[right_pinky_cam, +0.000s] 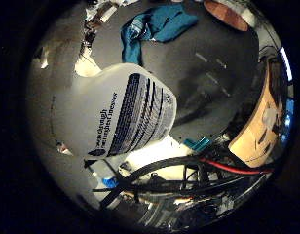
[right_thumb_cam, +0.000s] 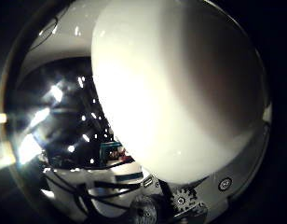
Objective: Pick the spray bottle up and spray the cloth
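The spray bottle (right_pinky_cam: pixel 118 114) is a white plastic body that fills much of both palm views, so it sits very close to the palm of the robot hand (right_thumb_cam: pixel 181 203). Its back label is a dark block of small print with a heading running along one edge; none of the small print can be made out. The bottle's long axis lies on a slant across the little finger side view, and its head cannot be seen in either view. In the thumb side view its smooth rounded wall covers most of the frame, with a geared white part of the robot hand just beside it. Whether the fingers are curled round the bottle cannot be told from these views. Beyond the bottle, a teal cloth (right_pinky_cam: pixel 155 27) lies crumpled on the dark worktop (right_pinky_cam: pixel 208 63), with little or no bare surface seen between them. A round wooden object (right_pinky_cam: pixel 227 12) rests on the worktop near the cloth.
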`<state>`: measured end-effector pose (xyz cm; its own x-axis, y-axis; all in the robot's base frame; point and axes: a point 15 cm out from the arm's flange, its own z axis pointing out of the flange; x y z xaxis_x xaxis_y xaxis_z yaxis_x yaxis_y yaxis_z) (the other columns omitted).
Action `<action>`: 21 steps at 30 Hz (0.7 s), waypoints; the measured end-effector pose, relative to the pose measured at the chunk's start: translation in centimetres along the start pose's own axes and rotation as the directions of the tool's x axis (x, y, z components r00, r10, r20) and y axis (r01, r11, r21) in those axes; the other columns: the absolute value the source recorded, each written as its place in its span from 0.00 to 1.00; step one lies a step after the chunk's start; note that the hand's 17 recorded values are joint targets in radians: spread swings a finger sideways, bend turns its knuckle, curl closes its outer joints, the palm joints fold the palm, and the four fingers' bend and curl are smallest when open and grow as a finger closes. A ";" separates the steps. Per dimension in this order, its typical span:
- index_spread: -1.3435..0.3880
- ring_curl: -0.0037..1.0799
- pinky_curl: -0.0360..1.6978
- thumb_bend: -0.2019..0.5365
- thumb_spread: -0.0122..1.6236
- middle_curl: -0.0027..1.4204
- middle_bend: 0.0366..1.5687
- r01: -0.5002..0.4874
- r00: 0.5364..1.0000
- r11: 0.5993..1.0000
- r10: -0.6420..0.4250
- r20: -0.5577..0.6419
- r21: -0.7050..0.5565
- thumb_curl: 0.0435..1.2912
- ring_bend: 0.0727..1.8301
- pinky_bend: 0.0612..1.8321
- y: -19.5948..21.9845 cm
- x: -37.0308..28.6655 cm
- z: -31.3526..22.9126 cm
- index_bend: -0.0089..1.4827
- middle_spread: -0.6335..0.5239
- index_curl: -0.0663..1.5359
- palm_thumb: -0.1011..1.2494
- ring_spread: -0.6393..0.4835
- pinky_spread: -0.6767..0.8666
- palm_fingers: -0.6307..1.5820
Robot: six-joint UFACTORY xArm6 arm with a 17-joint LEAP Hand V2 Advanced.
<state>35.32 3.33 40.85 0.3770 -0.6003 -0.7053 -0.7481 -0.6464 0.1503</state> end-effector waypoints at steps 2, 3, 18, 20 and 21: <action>0.64 0.58 0.67 0.25 0.63 0.48 0.87 0.000 1.000 1.000 0.000 -0.007 -0.015 0.53 0.79 0.60 -0.7 -0.5 0.5 0.77 0.43 0.56 0.71 0.40 0.30 0.80; 0.64 0.58 0.67 0.25 0.64 0.48 0.87 -0.001 1.000 1.000 0.001 -0.016 -0.021 0.53 0.79 0.60 -1.3 -0.8 0.8 0.77 0.43 0.56 0.71 0.40 0.30 0.80; 0.64 0.58 0.71 0.26 0.72 0.48 0.86 -0.139 0.990 0.987 0.138 -0.029 -0.081 0.52 0.79 0.59 -9.0 -2.4 5.9 0.77 0.43 0.55 0.69 0.40 0.29 0.80; 0.64 0.58 0.71 0.26 0.73 0.48 0.86 -0.167 0.986 0.983 0.165 -0.034 -0.078 0.52 0.79 0.58 -10.2 -1.9 6.7 0.77 0.43 0.55 0.69 0.40 0.28 0.80; 0.64 0.58 0.71 0.26 0.73 0.48 0.86 -0.181 0.983 0.981 0.178 -0.037 -0.077 0.52 0.79 0.58 -11.0 -1.5 7.1 0.77 0.43 0.55 0.69 0.40 0.28 0.80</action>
<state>39.05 14.67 35.30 0.2576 -0.7230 -0.6410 -0.7596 -0.5615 0.3281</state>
